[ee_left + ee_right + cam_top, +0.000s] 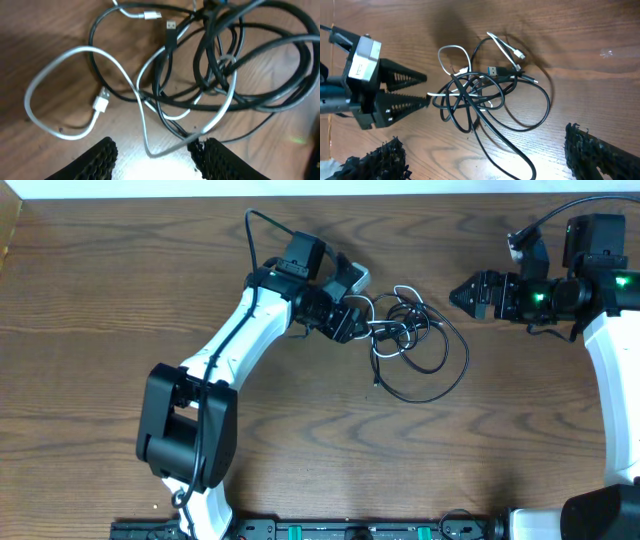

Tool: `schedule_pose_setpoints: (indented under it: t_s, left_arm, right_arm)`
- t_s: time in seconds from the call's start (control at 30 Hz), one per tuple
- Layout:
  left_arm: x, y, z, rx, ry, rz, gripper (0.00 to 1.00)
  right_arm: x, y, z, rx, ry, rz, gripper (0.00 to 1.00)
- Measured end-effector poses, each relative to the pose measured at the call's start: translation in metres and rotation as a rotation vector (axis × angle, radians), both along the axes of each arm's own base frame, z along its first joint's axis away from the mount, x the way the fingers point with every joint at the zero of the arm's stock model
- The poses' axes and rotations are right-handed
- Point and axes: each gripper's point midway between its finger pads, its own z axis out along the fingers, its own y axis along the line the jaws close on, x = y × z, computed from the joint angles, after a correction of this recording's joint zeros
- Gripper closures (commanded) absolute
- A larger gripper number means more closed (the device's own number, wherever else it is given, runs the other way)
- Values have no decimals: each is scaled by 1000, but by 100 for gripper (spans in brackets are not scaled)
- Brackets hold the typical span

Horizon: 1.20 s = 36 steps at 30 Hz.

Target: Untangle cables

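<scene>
The cables (pixel 410 330) lie in a tangled clump on the wooden table, mostly black with one white cord. A large black loop (pixel 440 380) trails toward the front. My left gripper (pixel 358 323) is open at the clump's left edge. In the left wrist view a bend of the white cable (pixel 145 125) lies between its open fingers (pixel 157 150), with the black cables (pixel 225 65) beyond. My right gripper (pixel 456 293) is open and empty, to the right of the clump and apart from it. The right wrist view shows the clump (pixel 475 95), the left gripper (pixel 425 89) and my right fingers (pixel 485 152) spread wide.
A thicker black wire (pixel 250 230) runs along the left arm toward its gripper. The right arm's base (pixel 610 380) stands along the right side. A black equipment rail (pixel 330 530) lies at the front edge.
</scene>
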Motion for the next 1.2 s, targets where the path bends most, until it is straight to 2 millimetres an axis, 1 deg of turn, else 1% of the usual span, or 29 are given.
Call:
schedule_pose_setpoints:
  t_s: [0.1, 0.17, 0.53, 0.8, 0.9, 1.03, 1.2]
  left_arm:
    - [4, -4, 2, -11, -26, -6, 51]
    - [5, -7, 4, -17, -42, -15, 53]
    - [6, -11, 5, -22, -62, -28, 55]
    - [8, -11, -10, -11, -39, -30, 67]
    - [9, -12, -11, -13, -45, -30, 72]
    - [13, -14, -8, -23, -68, -31, 73]
    - [13, -16, -9, -23, -68, -34, 68]
  right_arm:
    - [0, 0, 0, -1, 0, 0, 1]
    - [0, 0, 0, -1, 0, 0, 1]
    - [-1, 0, -1, 0, 6, 0, 1]
    - [-2, 0, -1, 0, 8, 0, 1]
    - [-2, 0, -1, 0, 8, 0, 1]
    - [-2, 0, -1, 0, 11, 0, 1]
    - [-3, 0, -1, 0, 14, 0, 1]
